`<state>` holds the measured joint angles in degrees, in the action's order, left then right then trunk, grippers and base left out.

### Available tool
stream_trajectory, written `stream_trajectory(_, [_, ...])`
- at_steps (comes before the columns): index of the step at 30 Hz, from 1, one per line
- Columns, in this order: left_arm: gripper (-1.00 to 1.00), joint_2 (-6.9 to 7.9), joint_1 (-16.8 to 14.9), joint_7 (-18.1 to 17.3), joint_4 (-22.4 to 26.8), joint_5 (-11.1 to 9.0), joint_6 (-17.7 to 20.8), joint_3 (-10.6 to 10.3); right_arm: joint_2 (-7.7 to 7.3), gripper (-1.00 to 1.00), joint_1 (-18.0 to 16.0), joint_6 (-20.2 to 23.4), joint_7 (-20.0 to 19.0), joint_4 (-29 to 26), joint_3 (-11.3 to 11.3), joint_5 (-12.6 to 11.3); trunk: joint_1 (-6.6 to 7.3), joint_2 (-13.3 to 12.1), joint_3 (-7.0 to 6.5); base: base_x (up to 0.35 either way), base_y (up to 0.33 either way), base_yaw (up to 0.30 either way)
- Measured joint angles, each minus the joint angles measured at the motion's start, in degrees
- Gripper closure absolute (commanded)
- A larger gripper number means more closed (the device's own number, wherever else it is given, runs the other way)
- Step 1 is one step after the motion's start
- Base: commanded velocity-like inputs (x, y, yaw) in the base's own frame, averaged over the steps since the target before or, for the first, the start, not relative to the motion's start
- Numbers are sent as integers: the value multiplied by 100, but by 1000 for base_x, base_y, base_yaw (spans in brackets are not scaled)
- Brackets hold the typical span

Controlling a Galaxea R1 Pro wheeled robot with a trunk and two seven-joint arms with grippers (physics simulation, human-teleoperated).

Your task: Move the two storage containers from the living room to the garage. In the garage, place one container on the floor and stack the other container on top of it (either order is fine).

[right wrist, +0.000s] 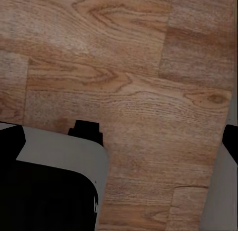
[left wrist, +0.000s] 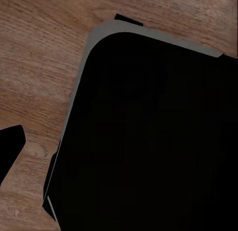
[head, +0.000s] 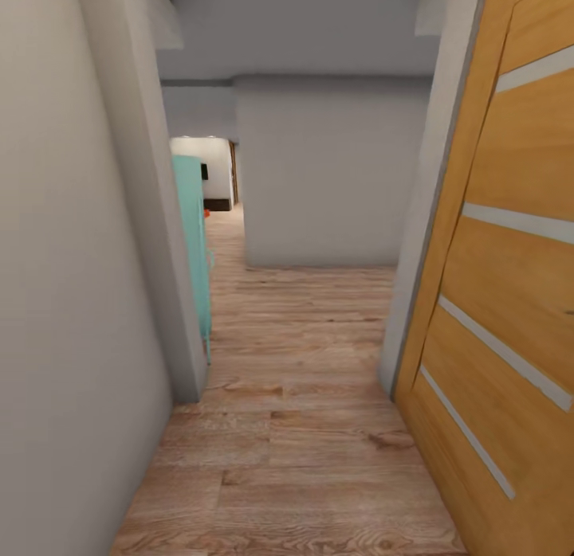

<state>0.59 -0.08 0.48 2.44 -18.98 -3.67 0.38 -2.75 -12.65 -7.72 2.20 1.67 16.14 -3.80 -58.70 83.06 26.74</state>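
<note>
Corridor: bare wood plank floor (head: pixel 303 428), open down the middle.
Left side: grey wall (head: pixel 72 301), ending at a corner; teal cabinet (head: pixel 194 245) just beyond it, jutting into the way.
Right side: wooden door (head: pixel 510 301), angled inward, narrowing the near stretch.
Ahead: grey wall block (head: pixel 327 174); open gap at its left.

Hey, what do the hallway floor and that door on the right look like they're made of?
Floor: wood planks or wood-look laminate, matte, with visible grain, knots and plank seams. Door: smooth honey-coloured wood, probably veneer, with pale inlaid strips that may be frosted glass or metal.
</note>
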Motion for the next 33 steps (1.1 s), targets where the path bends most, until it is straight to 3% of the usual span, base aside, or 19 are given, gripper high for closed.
stream_trajectory(14, [-100, -18, 0, 0, 0, 63, 20, -25, 24, -100, 13, 6, -36, 9, 11, -4, 0, 0, 0, 331, 0, 0])
stream_trajectory(20, [-100, -9, 3, 0, 0, 51, 25, -27, 41, -100, 323, -33, -73, 11, -3, -20, 0, 0, 1, 333, 0, 0])
stream_trajectory(23, [-100, 2, 1, 0, 0, 33, 26, -27, 32, -100, 546, -265, -72, 9, -12, -155, 0, 0, 0, 333, 0, 0])
stream_trajectory(24, [-100, 10, 0, 0, 1, 22, 9, -22, 35, -100, 651, -467, -77, 9, -14, -469, 0, 0, 1, 333, 0, 0])
stream_trajectory(33, [-100, 4, 2, 2, 0, 19, -5, -20, 20, -100, 683, -529, -82, 7, -11, -605, 0, 0, 0, 333, 0, 0])
